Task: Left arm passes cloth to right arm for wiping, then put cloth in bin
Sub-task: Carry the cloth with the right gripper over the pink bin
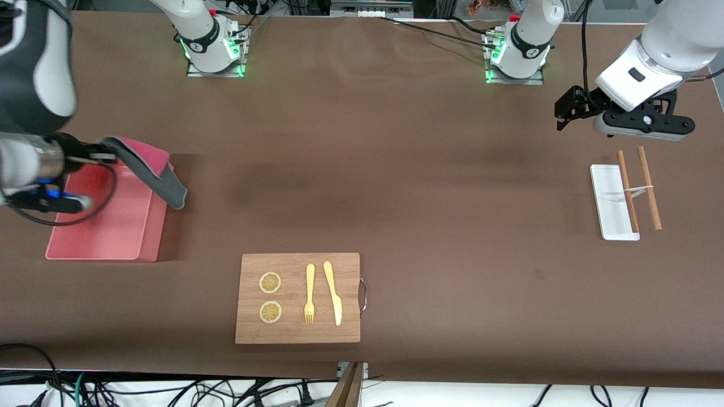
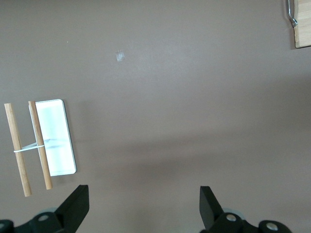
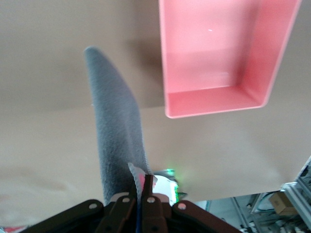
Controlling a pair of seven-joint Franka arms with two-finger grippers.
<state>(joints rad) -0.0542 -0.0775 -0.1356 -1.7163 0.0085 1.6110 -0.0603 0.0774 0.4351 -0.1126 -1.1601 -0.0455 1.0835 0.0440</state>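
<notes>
1. The cloth (image 1: 148, 168) hangs from the right tool (image 1: 100, 154), pinched shut on one end of it. Its crimson face shows on top and its grey face trails down. It hangs in the air beside the bin, clear of its wall, with the grey tail outside that wall.

2. The bin (image 1: 121, 237) sits by the edge of the table at the right arm's end. In the right wrist view the bin (image 3: 279, 53) is empty, and the cloth (image 3: 116, 141) hangs beside it, not over its floor.

3. The step in hand looks like the drop into the bin, so the wiping seems done. To do it well, carry the right tool further over the bin's middle, so that the whole hanging length clears the wall before the fingers part.

4. Lower the tool until the tail pools on the bin floor, then let go. Released from here, the cloth would likely straddle the rim or slide onto the table.

5. The left tool (image 1: 619, 116) waits with its fingers (image 2: 75, 206) spread wide and empty, over the table's corner at the left arm's end, above the white tray (image 1: 611, 200) and wooden sticks (image 1: 649, 186). It needs no move.

6. The cutting board (image 1: 298, 298) near the front edge lies well apart from the path.
</notes>
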